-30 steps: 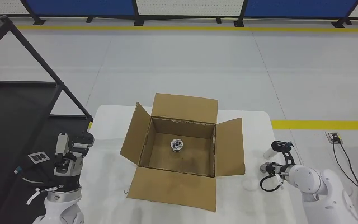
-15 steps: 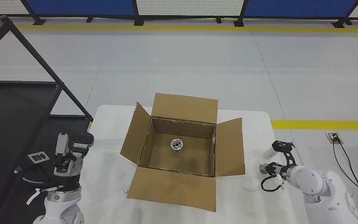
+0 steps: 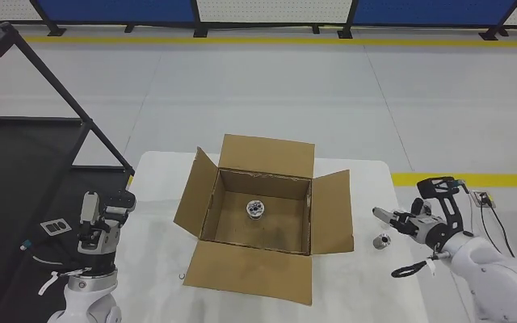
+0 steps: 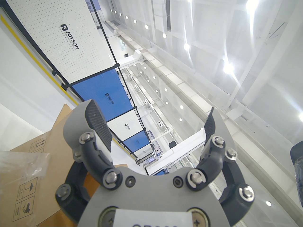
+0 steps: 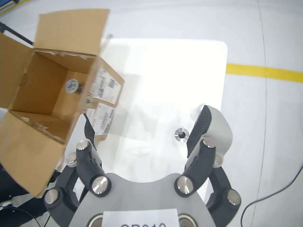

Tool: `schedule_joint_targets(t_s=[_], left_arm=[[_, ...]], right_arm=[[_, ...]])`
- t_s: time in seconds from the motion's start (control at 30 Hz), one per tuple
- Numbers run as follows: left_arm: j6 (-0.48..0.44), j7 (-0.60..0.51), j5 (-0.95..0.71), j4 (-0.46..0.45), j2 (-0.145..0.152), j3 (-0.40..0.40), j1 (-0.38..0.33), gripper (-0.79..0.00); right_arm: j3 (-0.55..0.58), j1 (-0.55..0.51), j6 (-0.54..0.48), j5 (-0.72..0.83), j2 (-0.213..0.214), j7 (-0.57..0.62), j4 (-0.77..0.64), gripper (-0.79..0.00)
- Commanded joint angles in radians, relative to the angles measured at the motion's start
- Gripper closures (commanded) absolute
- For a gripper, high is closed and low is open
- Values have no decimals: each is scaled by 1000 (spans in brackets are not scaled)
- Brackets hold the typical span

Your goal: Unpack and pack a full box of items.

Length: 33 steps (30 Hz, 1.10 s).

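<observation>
- Top view: cardboard box (image 3: 331, 211) sits mid-table (image 3: 161, 242) with all four flaps splayed out. One round metal part (image 3: 255, 208) lies on its floor toward the far wall. A second small metal piece (image 3: 380, 241) stands on the table, right of the right flap and near the table's right edge.
- Top view: right gripper (image 3: 388, 216) hangs just beyond that piece, apart from it. Left gripper (image 3: 109, 206) is parked off the table's left edge, pointing up.
- Left wrist view: left gripper (image 4: 151, 106) has its jaws spread wide with nothing between them. A box (image 4: 59, 128) flap is close by.
- Right wrist view: right gripper (image 5: 146, 112) is spread wide and empty. The metal piece (image 5: 181, 135) sits on the table (image 5: 165, 72) just inside one pad, off-centre. The box (image 5: 47, 83) is open beyond, with the round part (image 5: 71, 85) on its floor.
- Risk: closing off-centre could nudge the piece and roll it toward the right edge, where little table is left.
- Risk: the raised right flap stands between the gripper and the box interior, so a low carry would clip it.
- Room: open table lies near and far of the flap. Clearance over the box is free.
</observation>
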Motion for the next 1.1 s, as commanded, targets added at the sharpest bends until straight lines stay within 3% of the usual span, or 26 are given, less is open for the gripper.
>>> schedule_joint_targets(t_s=[0.0, 0.17, 0.37, 0.53, 0.77, 0.97, 1.07], left_arm=[[0, 0, 0, 0, 0, 0, 0, -785], [0, 0, 0, 0, 0, 0, 0, -785], [-20, 2, -30, -17, 0, -29, 41, -785], [-52, -12, -58, -14, 1, -57, 79, -785], [-64, -28, -127, -34, 0, -63, 125, -785], [-64, -32, -131, -37, 0, -63, 127, -785], [-64, -32, -131, -37, 0, -63, 127, -785]], right_arm=[[-17, -2, 4, -28, 2, 7, -89, -785], [-203, 63, -27, -72, 4, 85, -195, -785], [-521, 258, -23, -111, -12, 216, -119, -785], [-803, 478, 102, -187, -64, 203, 95, -785], [-1075, 765, 264, -176, -180, 120, 470, -785], [-1202, 916, 270, -59, -281, 87, 736, -785], [-1202, 916, 270, -59, -281, 87, 736, -785]])
